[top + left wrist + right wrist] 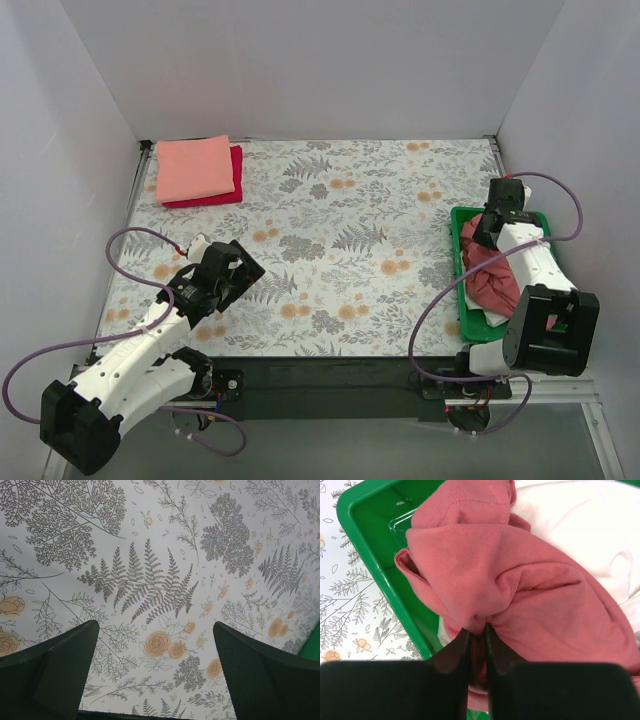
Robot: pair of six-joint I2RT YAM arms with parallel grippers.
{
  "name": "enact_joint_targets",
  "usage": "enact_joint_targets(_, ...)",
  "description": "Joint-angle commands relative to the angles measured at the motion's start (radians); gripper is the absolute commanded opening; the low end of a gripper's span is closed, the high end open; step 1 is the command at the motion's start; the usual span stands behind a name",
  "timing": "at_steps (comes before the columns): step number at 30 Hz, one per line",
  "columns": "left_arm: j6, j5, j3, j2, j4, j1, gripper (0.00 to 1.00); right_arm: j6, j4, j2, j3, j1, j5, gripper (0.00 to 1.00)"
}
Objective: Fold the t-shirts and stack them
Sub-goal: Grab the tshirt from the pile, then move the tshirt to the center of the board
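Observation:
A folded salmon-pink t-shirt (194, 167) lies on a folded crimson t-shirt (236, 178) at the far left corner of the table. A crumpled brick-red t-shirt (492, 279) lies in the green tray (461, 262) at the right, on top of a cream-white t-shirt (490, 319). My right gripper (476, 628) is shut on a pinch of the brick-red t-shirt (510, 580) in the tray (365, 545); the cream-white shirt (585, 525) shows behind it. My left gripper (243, 268) is open and empty over the flowered cloth (160, 580) at the left.
The table carries a flowered cloth (340, 230). Grey walls close in the left, far and right sides. The tray stands against the right wall. A dark strip runs along the near table edge (330, 375).

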Motion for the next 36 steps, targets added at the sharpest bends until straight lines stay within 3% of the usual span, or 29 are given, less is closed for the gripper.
enact_joint_targets(1,0.009,-0.002,-0.002,-0.009,0.000,-0.006,0.98,0.015,0.060,-0.018,0.060,-0.005,0.023,0.12)
enact_joint_targets(3,0.008,-0.003,-0.002,-0.009,-0.002,-0.006,0.98,0.017,0.059,-0.046,0.066,-0.005,0.050,0.01)
enact_joint_targets(12,0.005,-0.008,-0.002,-0.003,-0.002,-0.006,0.98,-0.005,-0.099,-0.241,0.186,-0.005,0.170,0.01)
enact_joint_targets(20,0.005,-0.012,0.000,-0.004,-0.006,-0.006,0.98,-0.046,-0.133,-0.338,0.391,-0.005,0.150,0.02)
enact_joint_targets(23,0.002,-0.012,0.002,-0.008,-0.005,-0.005,0.98,-0.075,-0.132,-0.341,0.532,-0.005,0.057,0.02)
enact_joint_targets(32,0.005,-0.018,0.029,0.000,-0.014,-0.006,0.98,-0.108,-0.123,-0.155,0.844,0.012,-0.658,0.01)
enact_joint_targets(35,-0.005,-0.034,0.049,-0.001,-0.037,-0.006,0.98,-0.118,-0.119,-0.068,0.957,0.164,-0.682,0.01)
enact_joint_targets(36,-0.008,-0.038,0.055,-0.001,-0.040,-0.005,0.98,-0.141,-0.121,-0.025,0.991,0.269,-0.659,0.01)
